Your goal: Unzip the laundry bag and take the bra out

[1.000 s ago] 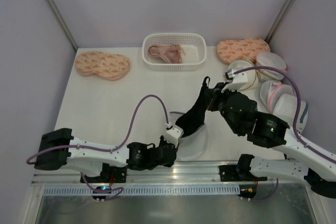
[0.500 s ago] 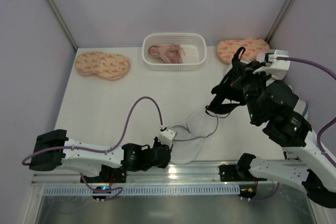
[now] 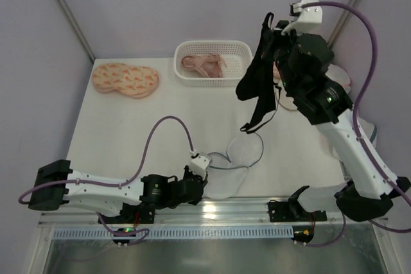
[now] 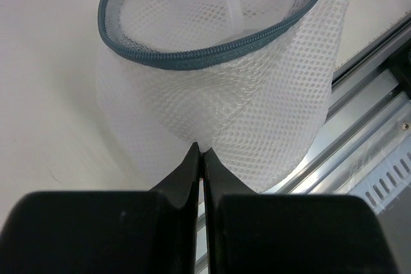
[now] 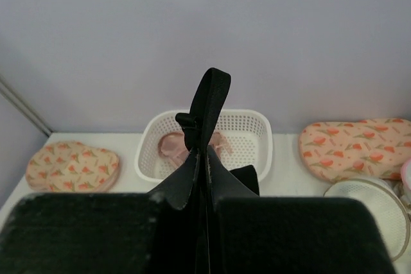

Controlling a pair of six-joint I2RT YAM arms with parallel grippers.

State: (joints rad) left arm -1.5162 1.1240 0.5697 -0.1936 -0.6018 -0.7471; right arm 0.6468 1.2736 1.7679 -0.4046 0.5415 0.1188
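The laundry bag of white-grey mesh lies open near the table's front edge, its grey zip rim spread out. In the left wrist view the bag fills the middle, and my left gripper is shut on its mesh. In the top view the left gripper sits at the bag's near-left side. My right gripper is raised high at the back right, shut on the black bra, which hangs free in the air with thin straps dangling. In the right wrist view the bra loops up above the closed right gripper.
A white basket holding a pale pink bra stands at the back centre. Orange patterned padded pieces lie at the back left and back right. Other mesh bags sit along the right edge, partly hidden by my right arm.
My right gripper has lifted the black bra out of the bag, up and toward the back. The bag has gone flat. My left gripper keeps its hold and has shifted slightly to the left.
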